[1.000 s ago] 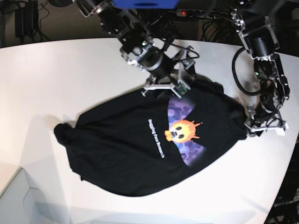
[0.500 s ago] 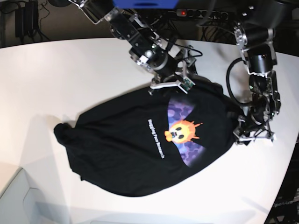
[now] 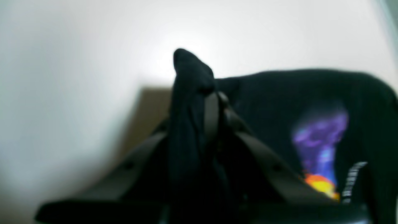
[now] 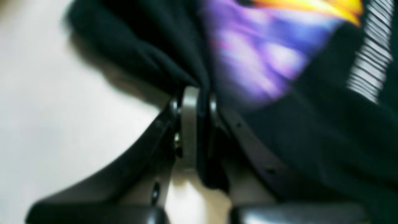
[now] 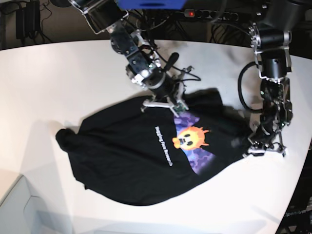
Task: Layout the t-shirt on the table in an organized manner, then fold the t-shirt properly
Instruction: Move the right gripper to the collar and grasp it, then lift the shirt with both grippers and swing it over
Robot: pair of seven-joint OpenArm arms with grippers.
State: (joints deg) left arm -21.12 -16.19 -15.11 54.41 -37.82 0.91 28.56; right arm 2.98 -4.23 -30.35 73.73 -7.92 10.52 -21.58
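Note:
The black t-shirt [image 5: 126, 156] lies rumpled on the white table [image 5: 58, 78], its purple and orange print facing up near the middle. In the base view my right gripper [image 5: 163, 103] sits at the shirt's far edge, just above the print. Up close, my right gripper [image 4: 199, 91] is shut on a fold of the t-shirt [image 4: 311, 124] beside the purple print. My left gripper [image 5: 263, 148] is at the shirt's right end, near the table's curved edge. In the left wrist view that left gripper [image 3: 213, 93] is shut on a raised bunch of the t-shirt [image 3: 279, 93].
A power strip [image 5: 214, 14] and cables run along the dark area behind the table's far edge. The table's curved edge passes close to the right of my left arm. A pale box corner [image 5: 19, 204] shows at the lower left.
Both grippers have shut on the shirt. The right gripper came down and left onto the far edge; the left gripper moved in and down at the right end. The shirt's right part has bunched inward.

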